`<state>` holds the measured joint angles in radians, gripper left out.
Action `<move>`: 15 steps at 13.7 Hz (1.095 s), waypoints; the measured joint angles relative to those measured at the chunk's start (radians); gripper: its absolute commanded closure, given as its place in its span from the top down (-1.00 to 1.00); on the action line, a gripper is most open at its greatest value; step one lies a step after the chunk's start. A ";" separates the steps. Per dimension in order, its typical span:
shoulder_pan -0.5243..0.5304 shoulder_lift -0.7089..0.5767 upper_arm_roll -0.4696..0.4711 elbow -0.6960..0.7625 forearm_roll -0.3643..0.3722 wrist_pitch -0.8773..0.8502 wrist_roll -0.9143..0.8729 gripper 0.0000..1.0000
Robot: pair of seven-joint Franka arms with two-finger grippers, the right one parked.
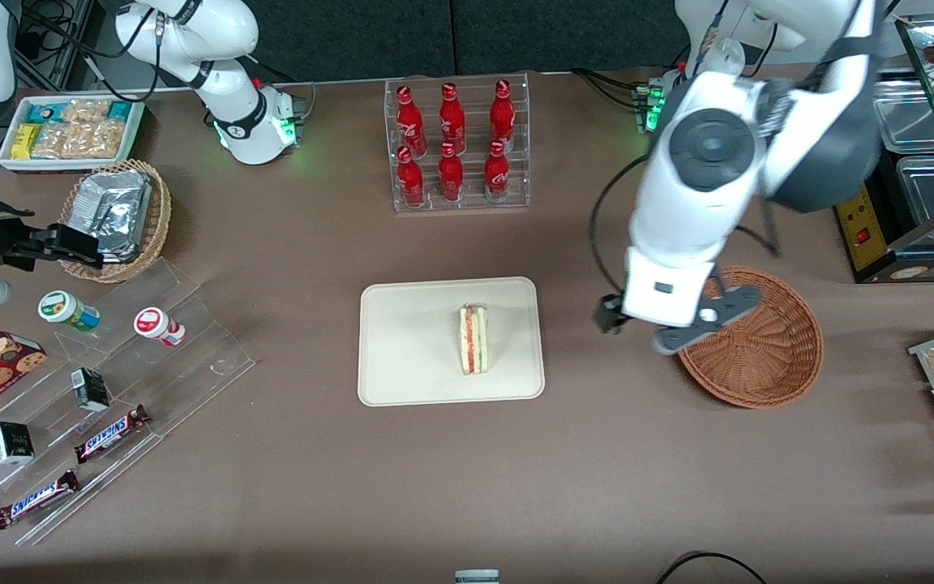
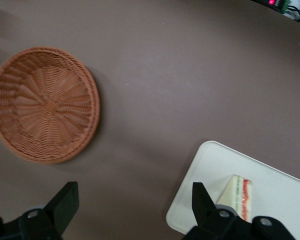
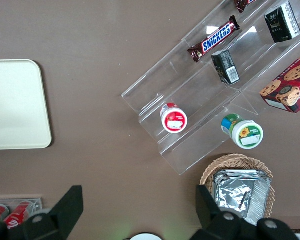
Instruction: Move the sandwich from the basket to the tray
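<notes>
Sandwich wedge of pale white bread with red and green filling (image 1: 474,339) lies on the flat cream-white rectangular tray (image 1: 402,357), toward the tray's edge that faces the working arm, its striped cut edge turned up. Just beside the tray, toward the working arm's end of the brown table (image 1: 467,487), sits the round reddish-brown wicker basket (image 1: 767,357) with nothing in it. The left arm's gripper (image 1: 641,332) hangs over the table between tray and basket, at the basket's rim, its fingers (image 2: 65,205) spread wide apart and holding nothing. Farther from the front camera than the tray stands a clear rack of red bottles (image 1: 455,146).
</notes>
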<state>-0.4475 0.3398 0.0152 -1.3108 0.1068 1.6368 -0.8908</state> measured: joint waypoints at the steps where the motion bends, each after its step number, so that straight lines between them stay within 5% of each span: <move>1: 0.027 -0.022 0.000 0.004 -0.004 -0.037 0.059 0.99; 7: 0.209 -0.190 0.001 0.006 -0.030 -0.275 0.457 0.99; 15: 0.425 -0.362 0.003 -0.075 -0.145 -0.432 0.704 0.99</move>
<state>-0.0224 -0.0220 0.0184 -1.3859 -0.0381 1.2045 -0.1871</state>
